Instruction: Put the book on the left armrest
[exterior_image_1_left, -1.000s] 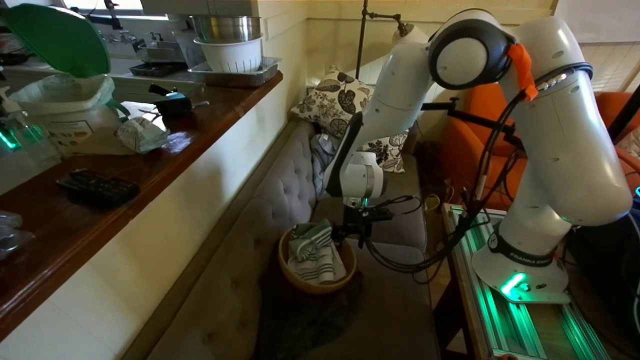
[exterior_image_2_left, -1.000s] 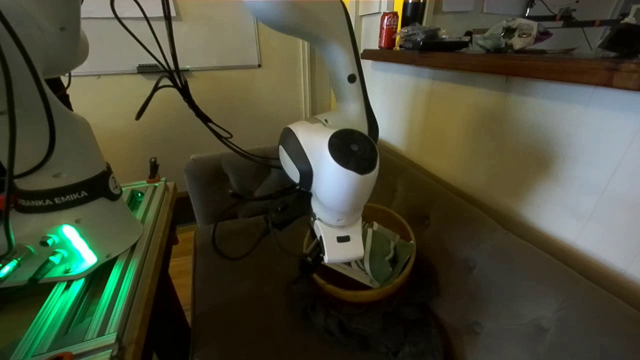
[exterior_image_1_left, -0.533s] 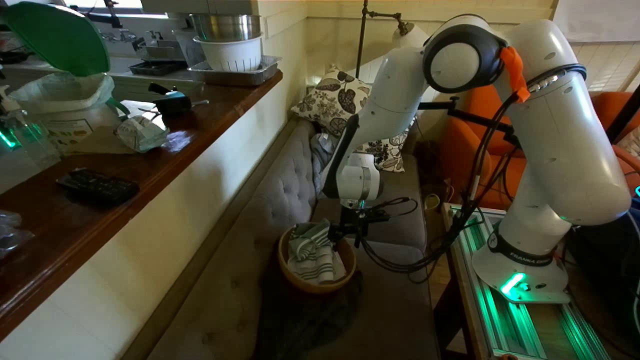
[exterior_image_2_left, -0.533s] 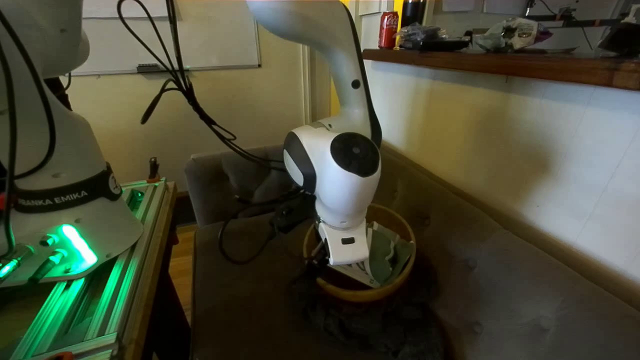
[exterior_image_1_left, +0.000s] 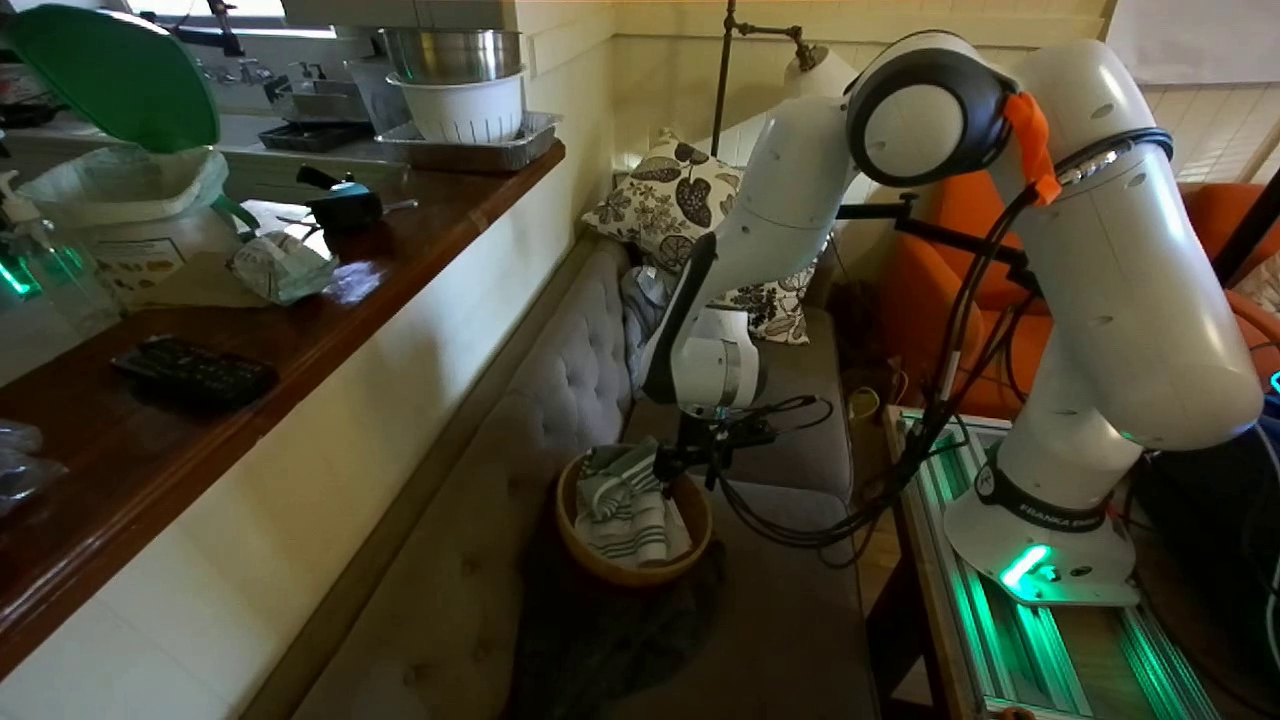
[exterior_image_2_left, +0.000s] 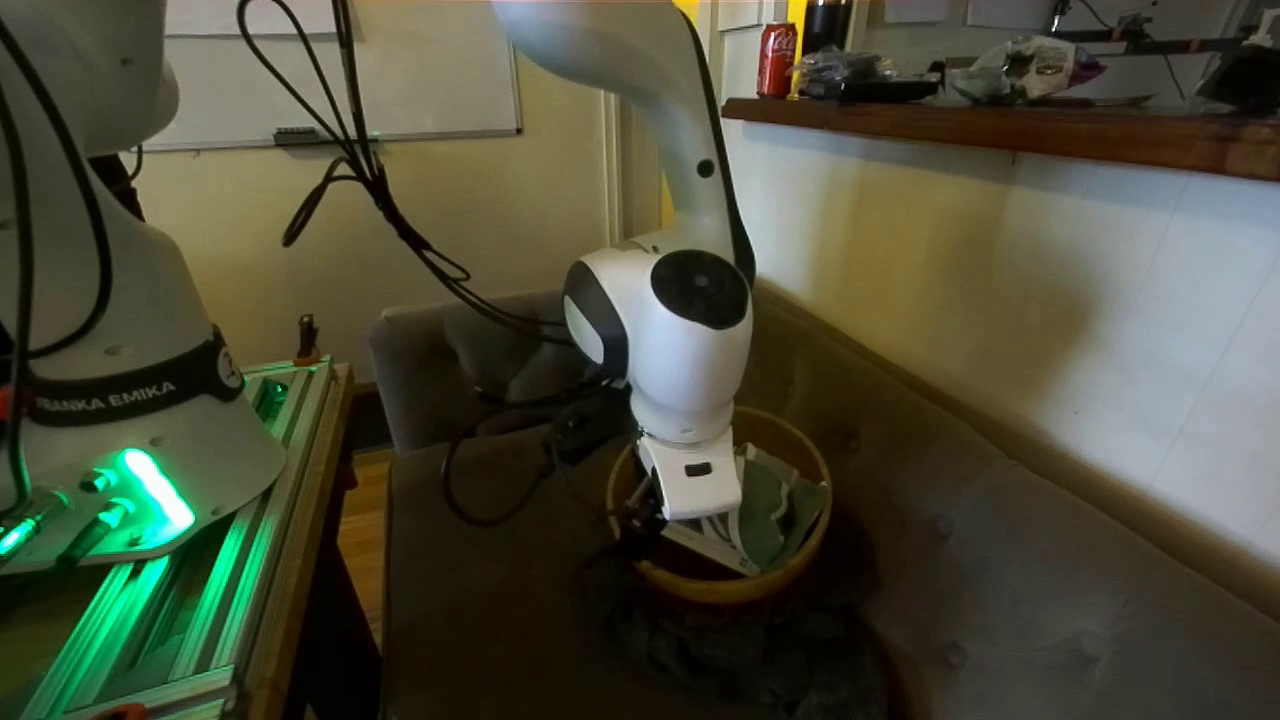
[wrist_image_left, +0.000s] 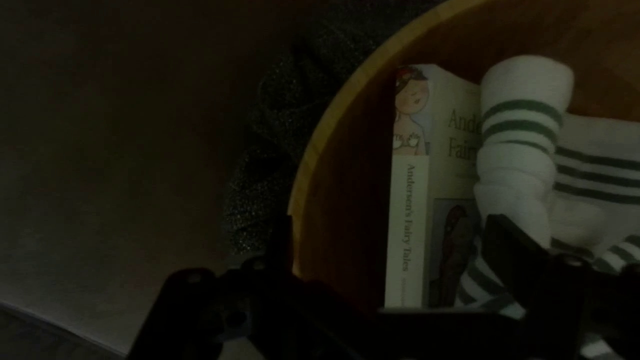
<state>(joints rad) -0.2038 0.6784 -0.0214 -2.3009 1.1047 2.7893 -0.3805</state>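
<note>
Wrist view: book (wrist_image_left: 431, 185) in bowl (wrist_image_left: 345, 210), gripper (wrist_image_left: 389, 220) released

We read "Andersen's Fairy Tales" down the spine, a painted figure at one end; part of the front cover shows alongside. A rolled, green-striped towel (wrist_image_left: 522, 150) overlaps the cover's far edge.

Fingers (wrist_image_left: 515, 260) stand wide apart, spine visible in the gap; the view is dark, and whether either one touches anything we cannot tell. In both exterior views we find the gripper at the bowl's rim, on the side toward the robot base (exterior_image_1_left: 1060, 545).

The wooden bowl sits on a dark fuzzy cloth (exterior_image_2_left: 740, 650), on the grey sofa (exterior_image_2_left: 1010, 560). At the sofa's end, in an exterior view, rises a tufted armrest (exterior_image_2_left: 425, 370); whether it is the left one we cannot tell. A patterned cushion (exterior_image_1_left: 685, 195) rests farther along in an exterior view; a remote (exterior_image_1_left: 195, 375) lies on the wooden ledge (exterior_image_1_left: 430, 235) above the sofa back.
</note>
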